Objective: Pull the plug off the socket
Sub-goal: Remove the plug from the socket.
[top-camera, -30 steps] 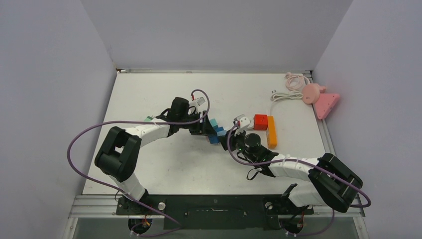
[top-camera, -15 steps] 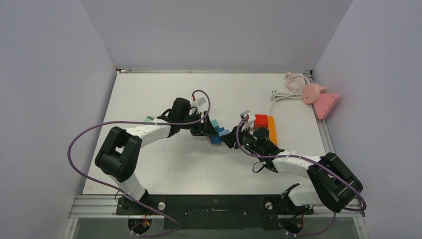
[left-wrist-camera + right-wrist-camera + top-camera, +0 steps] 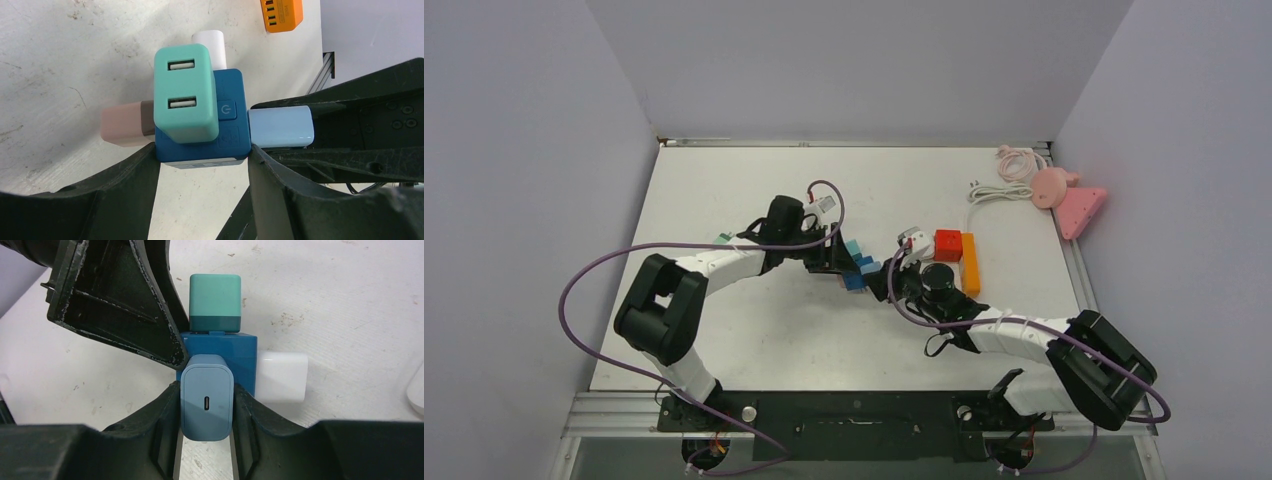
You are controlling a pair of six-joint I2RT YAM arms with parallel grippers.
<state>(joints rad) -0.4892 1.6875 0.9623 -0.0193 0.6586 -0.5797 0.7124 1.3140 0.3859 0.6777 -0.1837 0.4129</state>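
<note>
So the blue socket cube (image 3: 227,135) is held in the air above mid-bench (image 3: 754,330) and squeezed on both sides by the left pincer (image 3: 202,160), presumably so it's anchored. The light-blue plug (image 3: 206,410), apparently seated flush, is clamped by the right pincer (image 3: 206,395) for a straight pull. The cube's other faces are filled by a teal charger (image 3: 185,95), white plug (image 3: 282,375) and pink plug (image 3: 120,125).

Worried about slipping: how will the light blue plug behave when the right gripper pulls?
The light blue plug looks rigid and smooth, so the right gripper may slip. It probably resists, then pops free, since the left gripper clamps the blue socket.
</note>
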